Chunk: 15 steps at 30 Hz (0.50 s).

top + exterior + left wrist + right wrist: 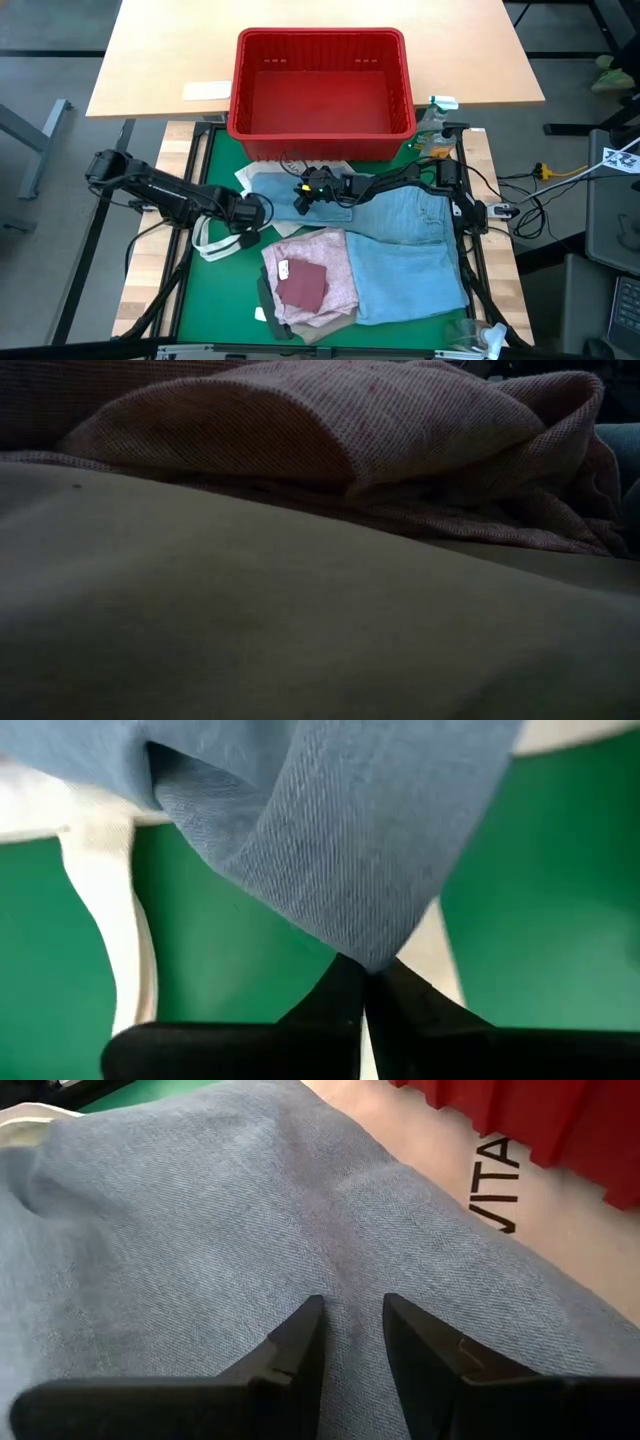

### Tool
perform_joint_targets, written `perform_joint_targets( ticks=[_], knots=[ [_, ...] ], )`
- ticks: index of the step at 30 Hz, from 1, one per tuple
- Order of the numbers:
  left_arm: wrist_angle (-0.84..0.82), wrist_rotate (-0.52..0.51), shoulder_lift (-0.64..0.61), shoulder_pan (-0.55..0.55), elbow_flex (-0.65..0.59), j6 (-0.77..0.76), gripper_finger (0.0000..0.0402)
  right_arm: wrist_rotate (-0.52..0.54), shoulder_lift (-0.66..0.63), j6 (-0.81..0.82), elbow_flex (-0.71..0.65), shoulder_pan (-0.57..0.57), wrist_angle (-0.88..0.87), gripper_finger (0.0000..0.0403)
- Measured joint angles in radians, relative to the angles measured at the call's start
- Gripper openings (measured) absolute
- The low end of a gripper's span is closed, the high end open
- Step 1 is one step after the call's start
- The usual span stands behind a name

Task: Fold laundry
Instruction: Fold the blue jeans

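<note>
The light blue jeans (405,250) lie spread on the green mat (215,175), right of centre. At their left end my left gripper (258,212) is shut on a tip of denim, and the left wrist view shows its fingers (365,968) closed together. My right gripper (305,192) is at the jeans' far left part, near the red basket, with its fingers (352,1308) a narrow gap apart and denim between them. A mottled pink top (315,265) lies folded on the beige trousers (250,610) at the near centre. My left gripper pinches a pointed tip of the denim (365,948) between its two fingers, coming from above and pointing down. The cloth widens away from the fingertips in soft folds, above the green mat. My right gripper has a ridge of denim (350,1280) between its two fingers, slanting down from the table's right side. The jeans lie on the white bag beneath.
The red basket (320,85) stands at the far edge of the mat. The white tote bag (500,1190) lies under the jeans' far part, with its straps (215,240) on the mat left of the clothes pile. A small bottle (435,125) stands right of the basket.
</note>
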Motion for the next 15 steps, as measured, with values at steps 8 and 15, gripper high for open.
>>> perform_joint_targets(
  ticks=[8,15],
  knots=[
    [-0.102,0.200,0.000,-0.003,0.101,-0.011,0.0001,-0.002,0.000,0.000,0.000,0.000,-0.003,0.0106],
    [-0.087,0.269,0.002,-0.054,0.082,-0.101,0.0001,-0.053,-0.001,0.049,0.000,-0.001,-0.022,0.0106]
  ],
)
